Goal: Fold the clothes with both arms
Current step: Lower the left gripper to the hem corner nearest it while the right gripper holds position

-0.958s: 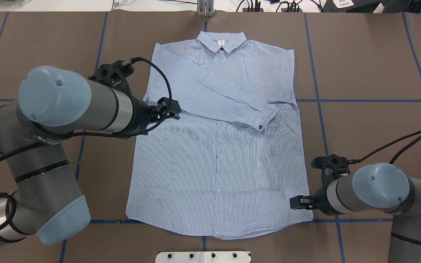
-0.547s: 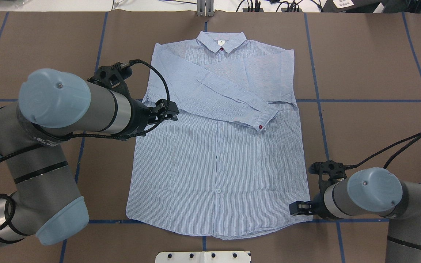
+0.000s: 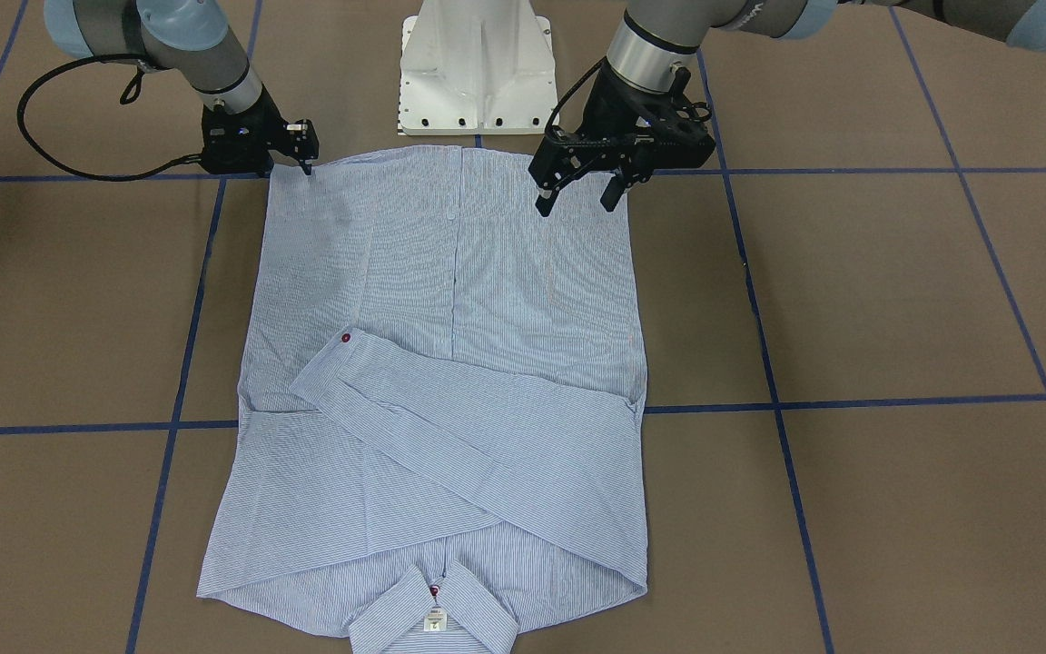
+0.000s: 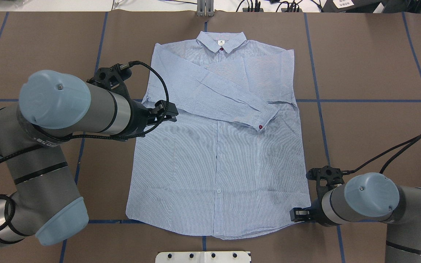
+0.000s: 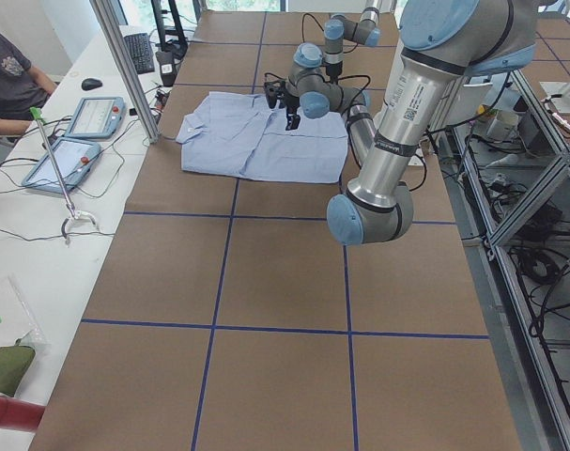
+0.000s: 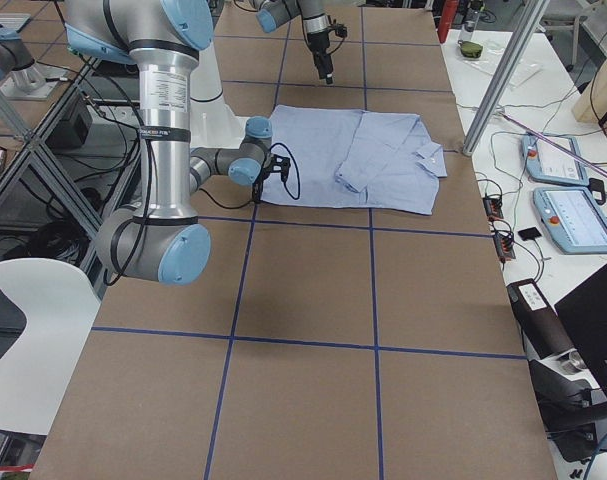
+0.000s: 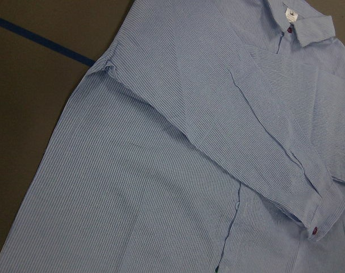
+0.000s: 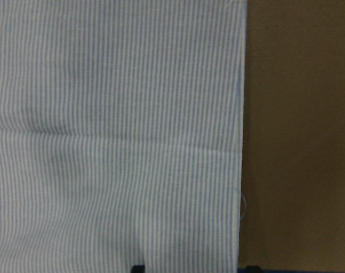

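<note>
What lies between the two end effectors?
Overhead view: only the front of the light blue-and-white striped shirt lies between the left end effector and right end effector.

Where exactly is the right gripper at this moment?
In the overhead view the right gripper is at the lower right, at the bottom hem corner of the shirt on the robot's right side, close to the blue tape line.

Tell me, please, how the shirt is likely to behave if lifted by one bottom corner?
The shirt looks thin and lies flat with soft creases, so it would probably droop rather than hold shape. The sleeve folded across its chest lies loose, so it may slide off when lifted. Such thin cloth is likely light for its size.
</note>
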{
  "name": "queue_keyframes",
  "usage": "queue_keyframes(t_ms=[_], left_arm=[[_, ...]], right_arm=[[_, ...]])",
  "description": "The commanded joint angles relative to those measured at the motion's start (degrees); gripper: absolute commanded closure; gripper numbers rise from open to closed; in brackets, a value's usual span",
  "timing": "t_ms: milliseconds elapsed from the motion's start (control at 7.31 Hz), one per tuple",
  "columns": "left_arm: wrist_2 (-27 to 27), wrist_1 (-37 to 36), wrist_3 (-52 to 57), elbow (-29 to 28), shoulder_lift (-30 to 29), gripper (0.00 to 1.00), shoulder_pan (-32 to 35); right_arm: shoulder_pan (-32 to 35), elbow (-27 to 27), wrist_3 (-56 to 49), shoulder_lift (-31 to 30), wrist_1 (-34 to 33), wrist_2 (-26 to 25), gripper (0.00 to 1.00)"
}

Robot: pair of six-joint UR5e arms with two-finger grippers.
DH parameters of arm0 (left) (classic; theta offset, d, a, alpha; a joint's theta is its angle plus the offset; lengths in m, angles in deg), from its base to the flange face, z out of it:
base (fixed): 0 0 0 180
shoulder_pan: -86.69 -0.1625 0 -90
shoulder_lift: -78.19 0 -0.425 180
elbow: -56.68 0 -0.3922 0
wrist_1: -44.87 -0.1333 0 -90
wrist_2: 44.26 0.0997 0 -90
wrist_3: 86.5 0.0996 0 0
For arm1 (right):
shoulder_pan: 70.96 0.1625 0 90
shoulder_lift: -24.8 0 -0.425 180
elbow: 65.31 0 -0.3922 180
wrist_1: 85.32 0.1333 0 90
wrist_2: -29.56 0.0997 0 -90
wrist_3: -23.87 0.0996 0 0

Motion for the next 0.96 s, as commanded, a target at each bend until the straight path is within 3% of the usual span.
queue_keyframes(t_ms=[0,411,547,684,821], left_arm=[[0.0,0.0,0.0,0.0,0.0,0.00,0.1],[0.1,0.0,0.1,0.0,0.0,0.00,0.1],[0.1,0.0,0.1,0.0,0.0,0.00,0.2],[0.1,0.0,0.0,0.0,0.0,0.00,0.2],[0.1,0.0,0.1,0.0,0.0,0.00,0.2]], right_arm=[[0.0,0.2,0.0,-0.1,-0.1,0.0,0.53],[0.2,-0.2,0.1,-0.3,0.0,0.6,0.57],[0.2,-0.3,0.1,-0.4,0.0,0.9,0.65],[0.2,-0.3,0.1,-0.4,0.0,0.9,0.93],[0.2,-1.1,0.1,-0.3,0.0,0.9,1.00]])
